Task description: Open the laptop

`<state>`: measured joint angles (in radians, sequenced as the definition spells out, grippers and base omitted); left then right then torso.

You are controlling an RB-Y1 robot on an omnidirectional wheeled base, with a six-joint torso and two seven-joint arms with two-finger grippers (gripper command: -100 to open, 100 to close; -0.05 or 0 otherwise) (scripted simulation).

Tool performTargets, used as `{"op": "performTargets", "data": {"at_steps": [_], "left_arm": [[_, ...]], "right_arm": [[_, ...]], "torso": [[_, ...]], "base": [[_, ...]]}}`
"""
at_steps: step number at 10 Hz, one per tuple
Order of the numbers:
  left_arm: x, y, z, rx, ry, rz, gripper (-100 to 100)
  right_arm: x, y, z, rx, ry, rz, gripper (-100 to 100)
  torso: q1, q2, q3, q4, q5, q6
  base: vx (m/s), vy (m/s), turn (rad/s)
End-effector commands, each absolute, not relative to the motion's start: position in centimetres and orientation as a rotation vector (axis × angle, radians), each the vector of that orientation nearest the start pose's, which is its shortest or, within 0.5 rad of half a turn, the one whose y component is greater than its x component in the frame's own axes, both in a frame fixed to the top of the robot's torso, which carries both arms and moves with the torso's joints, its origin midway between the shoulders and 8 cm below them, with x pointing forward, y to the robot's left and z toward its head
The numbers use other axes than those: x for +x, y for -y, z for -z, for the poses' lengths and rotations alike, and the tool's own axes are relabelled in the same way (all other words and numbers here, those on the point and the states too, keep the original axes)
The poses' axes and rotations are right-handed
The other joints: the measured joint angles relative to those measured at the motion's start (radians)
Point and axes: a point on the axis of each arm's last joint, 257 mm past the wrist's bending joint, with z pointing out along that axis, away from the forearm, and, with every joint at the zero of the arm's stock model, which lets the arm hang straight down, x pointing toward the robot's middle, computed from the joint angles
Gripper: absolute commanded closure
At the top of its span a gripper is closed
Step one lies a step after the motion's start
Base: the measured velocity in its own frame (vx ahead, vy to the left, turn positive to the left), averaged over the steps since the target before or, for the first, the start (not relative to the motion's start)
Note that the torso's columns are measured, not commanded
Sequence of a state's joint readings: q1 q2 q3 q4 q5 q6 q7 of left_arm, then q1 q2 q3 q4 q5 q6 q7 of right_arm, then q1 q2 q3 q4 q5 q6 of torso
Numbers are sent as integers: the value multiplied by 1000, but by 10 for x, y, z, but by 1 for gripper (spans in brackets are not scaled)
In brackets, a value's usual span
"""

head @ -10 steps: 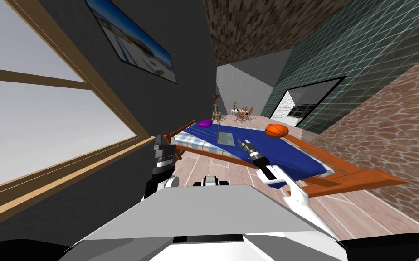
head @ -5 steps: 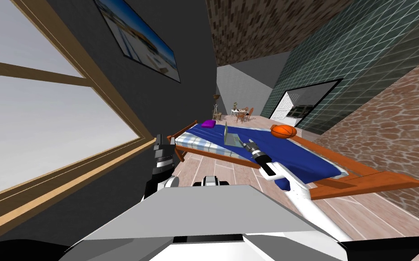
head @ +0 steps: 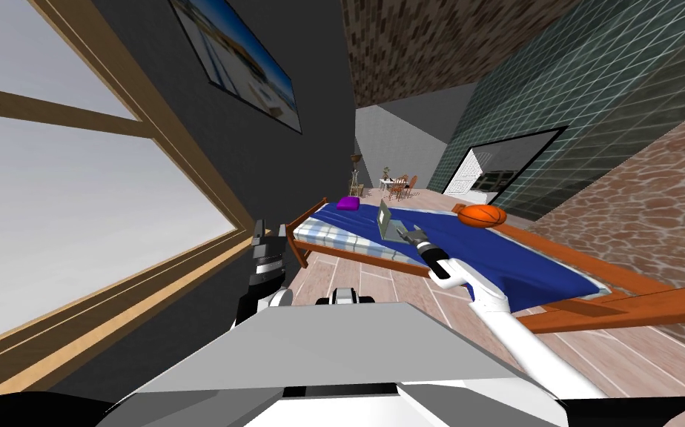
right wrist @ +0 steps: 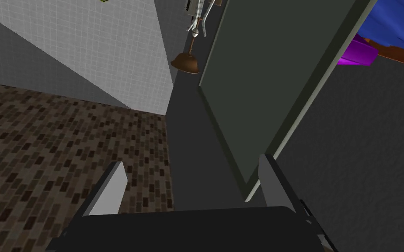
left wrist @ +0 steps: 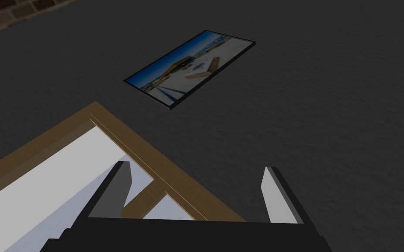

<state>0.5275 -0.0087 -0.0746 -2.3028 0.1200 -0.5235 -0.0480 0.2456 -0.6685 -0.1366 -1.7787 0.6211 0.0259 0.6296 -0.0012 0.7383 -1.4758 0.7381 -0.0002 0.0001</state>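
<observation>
The bed (head: 526,263) is lying ahead, an open strip of plank floor (head: 348,276) running between its wooden rail and me. The grey laptop (head: 386,219) is sitting on the blue cover near that rail, lid standing raised. An orange ball (head: 482,215) and a purple cushion (head: 348,202) are resting on the bed. The right gripper (head: 410,236) is reaching at the lid, fingers spread, one finger (right wrist: 272,183) just beside its pale edge. The left gripper (head: 263,231) is hanging beside the window (head: 74,222), fingers released.
</observation>
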Motion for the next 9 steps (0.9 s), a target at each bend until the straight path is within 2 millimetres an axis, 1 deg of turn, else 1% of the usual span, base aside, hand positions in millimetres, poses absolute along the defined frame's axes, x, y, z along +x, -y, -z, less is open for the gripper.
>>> {"op": "performTargets", "data": {"at_steps": [1,5,6,7,8,9], "left_arm": [[335,-273,-29,-718,-527,1400,0],[335,-273,-29,-718,-527,1399,0],[335,-273,-29,-718,-527,1399,0],[335,-273,-29,-718,-527,1399,0],[335,-273,-29,-718,-527,1400,0],[335,-273,-29,-718,-527,1399,0]], "right_arm": [[481,481,153,-285,-1575,503,-100],[486,517,147,-362,-1585,680,-100],[488,530,142,-392,-1584,746,-100],[489,539,138,-412,-1582,792,-100],[489,542,137,-418,-1582,805,-100],[488,537,139,-411,-1583,790,-100]], "torso": [[-2,0,0,0,-1,0],[0,0,0,0,0,0],[0,0,0,0,0,0],[3,-2,-1,-1,1,0],[3,-1,-1,0,1,0],[-2,1,0,0,0,0]], "base": [[76,214,-7],[69,192,-8],[96,221,-17],[92,221,-30],[55,153,-11],[22,61,0]]}}
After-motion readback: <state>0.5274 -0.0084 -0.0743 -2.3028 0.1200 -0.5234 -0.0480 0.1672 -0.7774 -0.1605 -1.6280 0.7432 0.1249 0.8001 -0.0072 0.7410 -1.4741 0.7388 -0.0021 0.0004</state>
